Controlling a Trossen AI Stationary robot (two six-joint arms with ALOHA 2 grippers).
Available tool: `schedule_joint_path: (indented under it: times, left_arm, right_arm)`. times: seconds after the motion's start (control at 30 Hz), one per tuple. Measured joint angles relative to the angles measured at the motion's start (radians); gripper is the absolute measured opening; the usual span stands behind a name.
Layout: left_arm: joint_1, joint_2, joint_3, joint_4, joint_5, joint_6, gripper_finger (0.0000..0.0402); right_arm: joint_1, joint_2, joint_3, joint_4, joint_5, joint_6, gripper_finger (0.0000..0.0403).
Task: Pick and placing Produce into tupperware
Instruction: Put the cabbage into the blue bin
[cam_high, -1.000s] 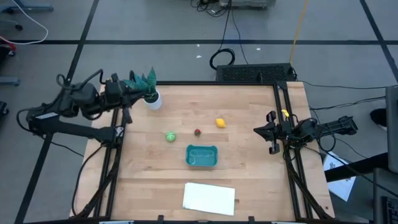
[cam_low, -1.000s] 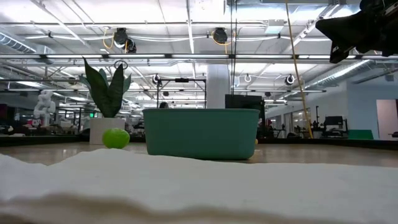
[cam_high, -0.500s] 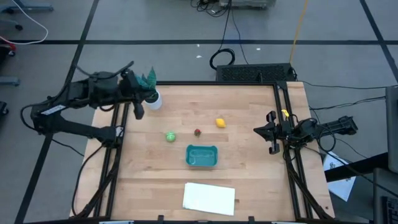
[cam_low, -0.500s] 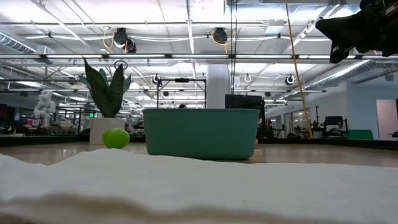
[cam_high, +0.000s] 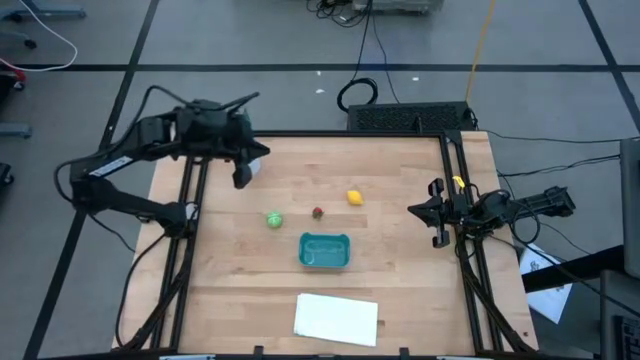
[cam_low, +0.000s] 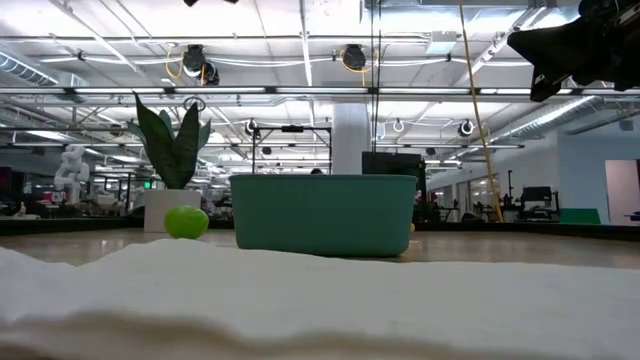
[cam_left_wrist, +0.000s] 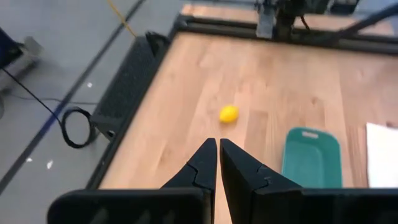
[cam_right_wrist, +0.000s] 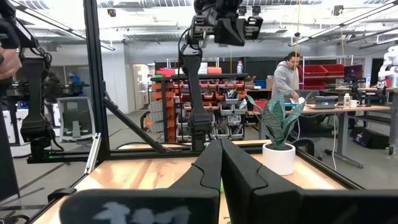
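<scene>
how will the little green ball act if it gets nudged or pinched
The green ball looks round and lies loose on bare wood, so a nudge would probably roll it. It is much smaller than the teal container, so likely light. Its smooth curve might let it slip.

Pale wood table (cam_high: 400, 270), smooth plastic tupperware (cam_high: 324, 251)

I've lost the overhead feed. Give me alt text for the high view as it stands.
Three produce pieces lie loose on the wooden table: green one, red one, yellow one, all outside the teal tupperware. The left tool hangs shut over the far-left corner; the right tool waits shut at the right edge. A white sheet lies nearest.
</scene>
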Motion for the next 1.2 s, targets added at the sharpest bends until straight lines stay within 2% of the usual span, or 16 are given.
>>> schedule_joint_path:
  times: [0.27,0.47,0.97,1.2]
  left_arm:
    - [0.058,0.111,0.083,-0.204,0.025,0.029,0.0026]
    - [0.082,0.188,0.151,-0.294,0.021,0.034,0.0026]
    - [0.083,0.383,0.356,-0.522,0.027,0.122,0.0026]
    - [0.072,0.439,0.369,-0.601,0.05,0.233,0.0026]
  right_arm:
    - [0.0,0.0,0.0,0.0,0.0,0.003,0.0]
    - [0.0,0.0,0.0,0.0,0.002,0.003,0.0]
    - [0.0,0.0,0.0,0.0,0.003,0.003,0.0]
    - [0.0,0.0,0.0,0.0,0.003,0.003,0.0]
